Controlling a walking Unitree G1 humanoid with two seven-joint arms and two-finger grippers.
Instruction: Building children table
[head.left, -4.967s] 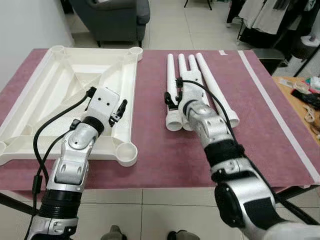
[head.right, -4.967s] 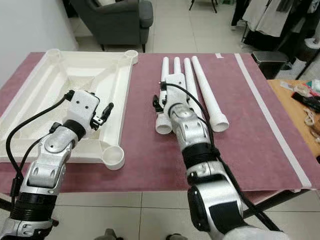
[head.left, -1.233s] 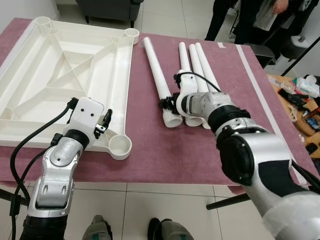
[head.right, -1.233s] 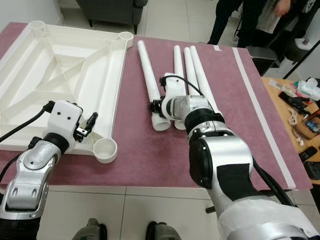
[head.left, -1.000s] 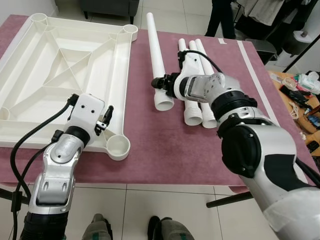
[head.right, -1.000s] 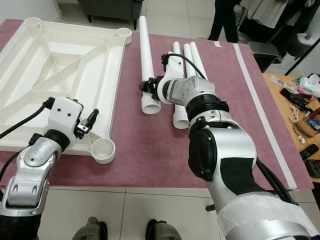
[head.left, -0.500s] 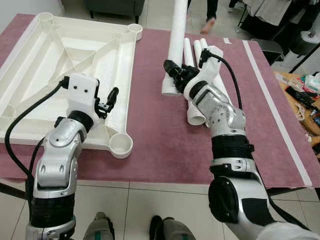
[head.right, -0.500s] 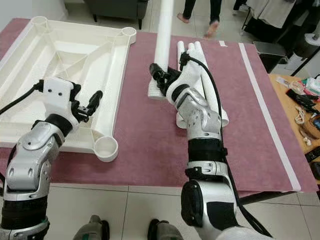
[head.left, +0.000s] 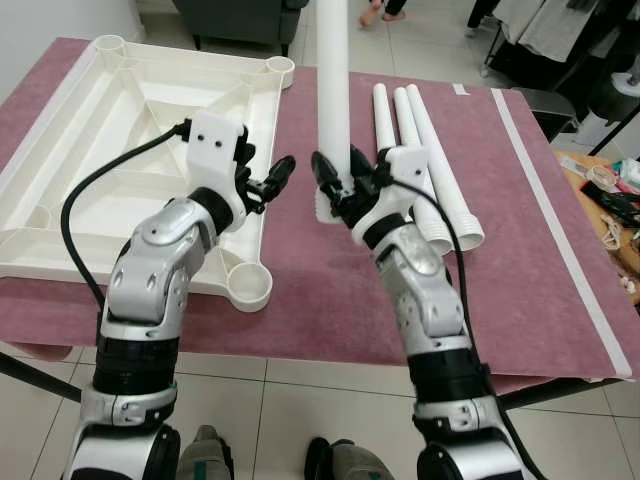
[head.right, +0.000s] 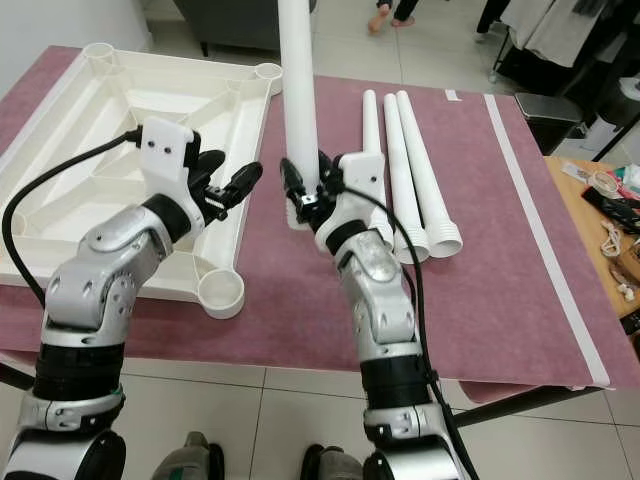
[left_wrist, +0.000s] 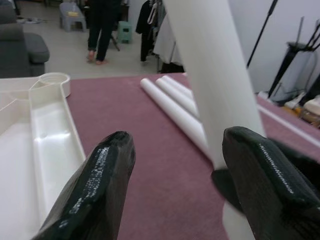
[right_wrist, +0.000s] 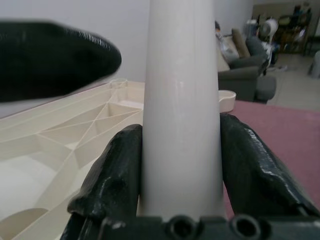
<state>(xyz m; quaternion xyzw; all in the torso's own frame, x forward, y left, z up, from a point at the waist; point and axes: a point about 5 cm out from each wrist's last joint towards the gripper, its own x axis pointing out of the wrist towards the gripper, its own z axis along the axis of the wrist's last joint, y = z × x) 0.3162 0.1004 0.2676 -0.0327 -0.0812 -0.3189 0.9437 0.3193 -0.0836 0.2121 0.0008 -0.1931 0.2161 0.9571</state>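
The white tabletop (head.left: 100, 160) lies upside down on the maroon cloth, its near corner socket (head.left: 249, 287) facing up. My right gripper (head.left: 341, 188) is shut on the lower end of a white leg tube (head.left: 333, 90), which stands nearly upright above the cloth. In the right wrist view its pads (right_wrist: 116, 172) press both sides of the leg tube (right_wrist: 182, 100). My left gripper (head.left: 266, 176) hovers open just left of the tube. In the left wrist view the leg tube (left_wrist: 215, 75) stands beyond the spread fingers (left_wrist: 95, 190), partly behind one of them. Three more legs (head.left: 420, 150) lie side by side to the right.
A white tape stripe (head.left: 550, 200) runs along the cloth's right side. A wooden side table (head.left: 612, 185) with small items stands beyond the right edge. A grey armchair (head.left: 240, 15) and a person's feet (head.left: 385, 10) are behind the table. Tiled floor lies below the near edge.
The right gripper has swung the leg tube closer to upright and nearer the tabletop. The left gripper has lifted and reached toward the tube, fingers still spread.
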